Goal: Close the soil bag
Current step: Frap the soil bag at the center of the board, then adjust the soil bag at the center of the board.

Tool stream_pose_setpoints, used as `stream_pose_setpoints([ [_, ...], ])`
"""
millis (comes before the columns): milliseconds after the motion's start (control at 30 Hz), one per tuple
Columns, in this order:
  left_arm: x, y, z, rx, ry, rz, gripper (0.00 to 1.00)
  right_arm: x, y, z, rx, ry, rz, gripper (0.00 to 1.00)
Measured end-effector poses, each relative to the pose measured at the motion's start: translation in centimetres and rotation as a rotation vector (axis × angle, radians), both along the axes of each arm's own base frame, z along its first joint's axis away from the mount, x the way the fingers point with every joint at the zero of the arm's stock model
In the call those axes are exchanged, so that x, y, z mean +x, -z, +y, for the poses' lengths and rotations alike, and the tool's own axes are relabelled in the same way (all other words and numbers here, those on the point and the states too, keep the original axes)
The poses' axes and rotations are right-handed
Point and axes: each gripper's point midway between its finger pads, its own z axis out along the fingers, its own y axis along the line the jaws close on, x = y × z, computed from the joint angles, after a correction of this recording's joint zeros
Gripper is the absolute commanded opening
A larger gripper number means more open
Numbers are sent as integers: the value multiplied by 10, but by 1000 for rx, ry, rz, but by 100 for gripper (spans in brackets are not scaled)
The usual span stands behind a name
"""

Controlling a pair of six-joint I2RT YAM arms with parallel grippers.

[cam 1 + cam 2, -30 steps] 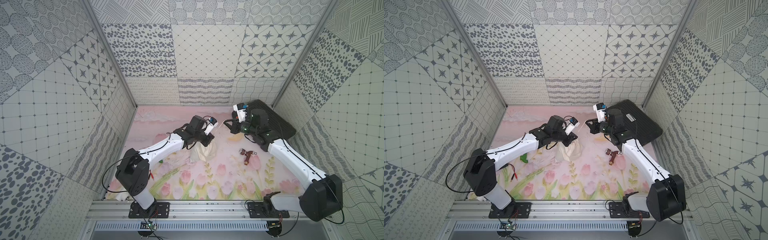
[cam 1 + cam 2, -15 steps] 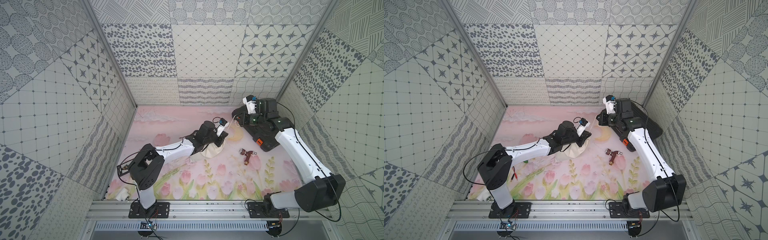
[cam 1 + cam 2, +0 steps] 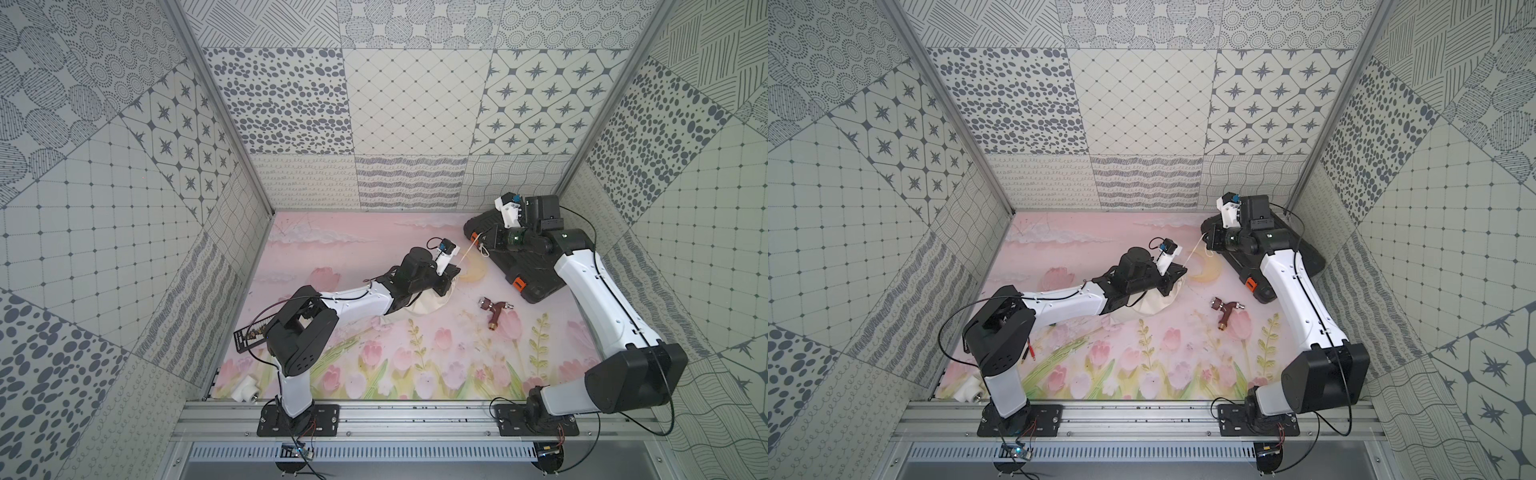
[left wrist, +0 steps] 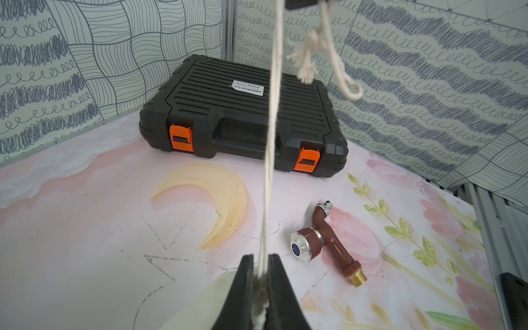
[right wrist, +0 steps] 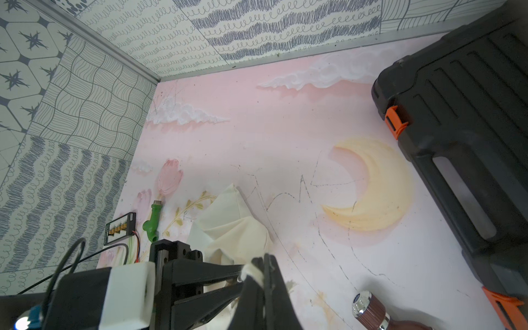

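The soil bag [image 3: 428, 305] [image 3: 1152, 305], a cream cloth pouch, lies on the mat mid-table under my left wrist. My left gripper [image 3: 456, 271] [image 4: 261, 260] is shut on the bag's gathered neck, where the white cord [image 4: 271, 114] comes out between the fingers. The cord [image 3: 467, 253] runs taut up to my right gripper [image 3: 484, 241] [image 5: 258, 265], which is shut on its far end above the left corner of the black case. A knotted, frayed cord tail [image 4: 307, 63] hangs below the right jaws. In the right wrist view the bag's body [image 5: 231, 225] shows behind the left gripper.
A black ribbed hard case [image 3: 523, 266] with orange latches sits at the back right under my right wrist. A brown tap [image 3: 494, 311] lies right of the bag. A green pipe fitting [image 5: 153, 220], a small black board [image 3: 249, 334] and a white fitting [image 3: 245, 388] lie at the left.
My right gripper has drawn back and to the right over the case, pulling the cord out taut. My left arm has stretched right, and the bag has moved right with it.
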Motion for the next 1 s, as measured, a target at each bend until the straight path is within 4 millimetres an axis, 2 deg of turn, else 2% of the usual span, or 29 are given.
stream_pose_setpoints([
  [200,-2,3,-2,-13,-7,25,17,8,-2,-2,2,9,15,0],
  [400,-10,15,-3,8,-10,69,19,20,-23,-7,32,35,-45,0],
  [467,-19,39,2,84,-11,136,19,35,-45,-9,53,47,-149,0],
  [567,-37,80,21,218,-22,257,20,49,-84,-6,78,42,-305,0],
  [600,-40,82,24,230,-23,269,24,48,-90,-2,83,31,-328,0],
  [733,-49,69,35,245,-37,297,32,45,-112,15,105,-13,-430,0],
  [800,-53,63,44,260,-54,313,38,40,-120,17,114,-21,-478,0],
  [900,-62,55,57,279,-73,338,40,30,-129,17,124,-26,-538,0],
  [1000,-72,41,68,272,-83,346,47,20,-140,21,137,-39,-601,0],
])
